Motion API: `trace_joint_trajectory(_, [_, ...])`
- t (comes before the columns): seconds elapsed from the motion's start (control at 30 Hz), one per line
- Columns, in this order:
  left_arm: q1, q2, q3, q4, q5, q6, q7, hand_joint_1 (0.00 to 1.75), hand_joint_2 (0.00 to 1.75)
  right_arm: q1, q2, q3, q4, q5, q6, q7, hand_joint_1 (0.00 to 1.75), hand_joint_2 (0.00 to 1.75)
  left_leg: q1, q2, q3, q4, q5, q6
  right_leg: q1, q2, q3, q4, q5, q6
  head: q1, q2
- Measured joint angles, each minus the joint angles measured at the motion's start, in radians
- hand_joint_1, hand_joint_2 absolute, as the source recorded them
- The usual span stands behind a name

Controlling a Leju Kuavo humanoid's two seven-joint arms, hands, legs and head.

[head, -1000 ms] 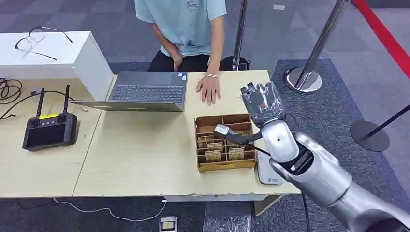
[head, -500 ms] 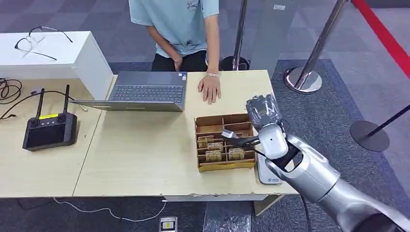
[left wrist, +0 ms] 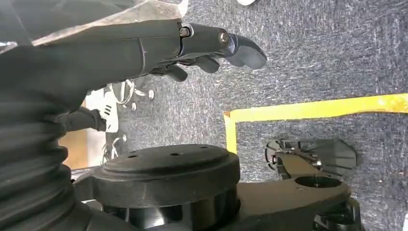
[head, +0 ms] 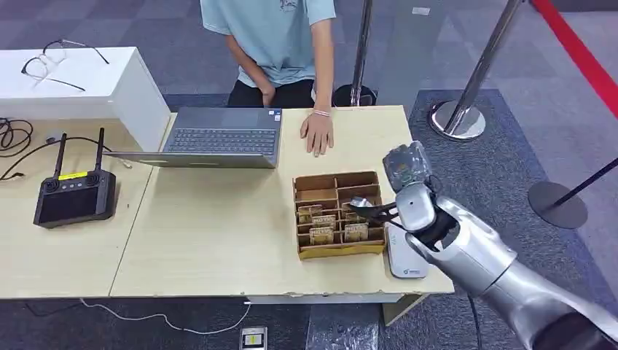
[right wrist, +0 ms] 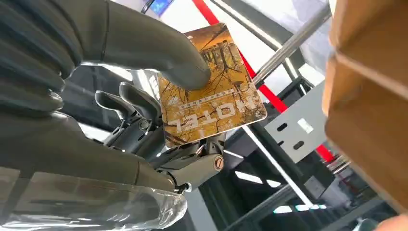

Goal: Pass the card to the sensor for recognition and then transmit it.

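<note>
My right hand (head: 397, 191) hovers over the right side of the brown cardboard card box (head: 302, 251). It pinches an orange hotel card (right wrist: 209, 89) between the thumb (right wrist: 159, 55) and the fingers; in the head view the card (head: 361, 203) is a thin edge-on sliver above the box. The white card sensor (head: 403, 257) lies on the table just right of the box, partly under my forearm. Several more cards (head: 323, 227) stand in the box's compartments. My left hand (left wrist: 202, 45) hangs over grey carpet with its fingers loosely extended and nothing in it.
A person in a light blue shirt (head: 280, 33) sits across the table, one hand (head: 317, 133) flat on the wood beside an open laptop (head: 218, 137). A black remote controller (head: 74, 191) lies at the left. Glasses (head: 51, 62) rest on a white box. Stanchion posts (head: 466, 95) stand to the right.
My right hand has moved right and lower with the card, from above the box's middle toward its right edge and the sensor. The person shifted slightly.
</note>
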Motion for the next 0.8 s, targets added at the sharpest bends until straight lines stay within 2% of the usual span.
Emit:
trace_joint_trajectory(0.13, [0.000,0.000,0.000,0.000,0.008,0.005,-0.011,0.00,1.75,-0.041,-0.002,0.026,-0.004,0.019,0.111,-0.075,1.75,1.75,0.000,0.000,0.000,0.000,0.000,0.000,0.000,0.000,0.000,0.000,0.000,0.000,0.000,0.000])
trace_joint_trajectory(0.27, [0.000,0.000,0.000,0.000,0.015,0.006,-0.012,0.00,1.75,-0.063,-0.007,0.052,-0.030,0.012,0.165,-0.113,1.75,1.75,0.000,0.000,0.000,0.000,0.000,0.000,0.000,0.000,0.000,0.000,0.000,0.000,0.000,0.000])
trace_joint_trajectory(0.63, [0.001,0.000,0.000,0.002,0.027,0.003,0.006,0.00,1.75,-0.112,-0.040,0.096,-0.129,-0.101,0.230,-0.106,1.75,1.75,0.000,0.000,0.000,0.000,0.000,0.000,0.000,0.000,0.000,0.000,0.000,0.000,0.000,0.000])
trace_joint_trajectory(0.8, [0.001,-0.002,0.001,0.003,0.045,0.013,-0.011,0.00,1.75,-0.123,-0.031,0.111,-0.188,-0.128,0.243,-0.093,1.75,1.75,0.000,0.000,0.000,0.000,0.000,0.000,0.000,0.000,0.000,0.000,0.000,0.000,0.000,0.000])
